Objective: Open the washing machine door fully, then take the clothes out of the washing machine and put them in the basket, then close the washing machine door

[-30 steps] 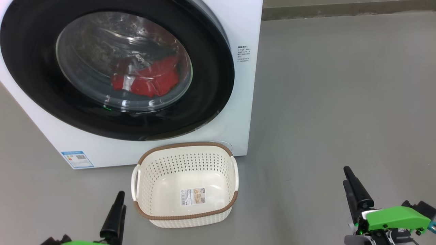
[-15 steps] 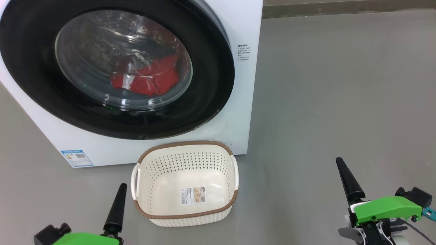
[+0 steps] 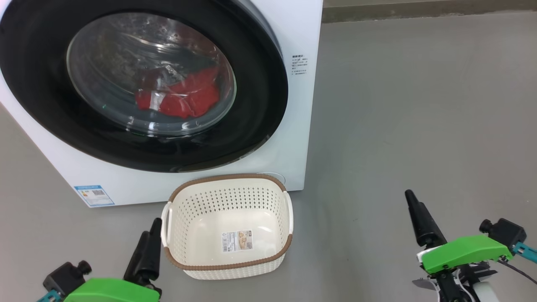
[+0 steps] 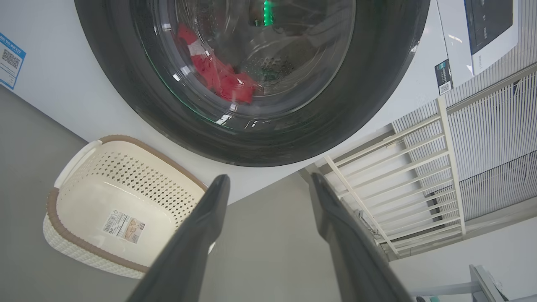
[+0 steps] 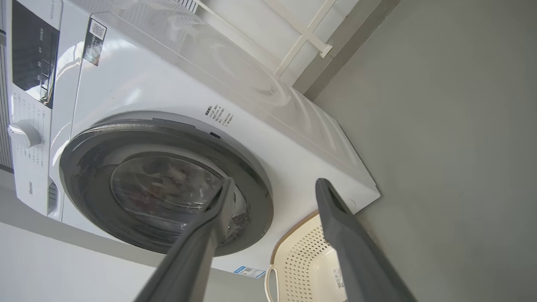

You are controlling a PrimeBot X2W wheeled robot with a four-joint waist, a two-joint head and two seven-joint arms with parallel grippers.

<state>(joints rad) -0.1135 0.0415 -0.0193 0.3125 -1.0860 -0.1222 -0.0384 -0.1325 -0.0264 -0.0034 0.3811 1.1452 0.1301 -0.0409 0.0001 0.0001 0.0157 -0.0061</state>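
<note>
Lifts left gripper (image 4: 268, 178) and right gripper (image 5: 275, 181) slightly up from the bottom corners; keeps both sets of jaws spread wide, empty. Finds door (image 3: 256, 105) slightly ajar at upper left, clothes (image 3: 180, 102) behind its glass, basket (image 3: 228, 178) empty at lower centre. Sits at step one: needs a reach to the door's edge.

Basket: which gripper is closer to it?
Left. The left gripper sits just beside the basket, by its left handle; the right gripper hangs far off to its right.

Head looks down — wrists low, tilted; all share basket (image 3: 226, 197).
</note>
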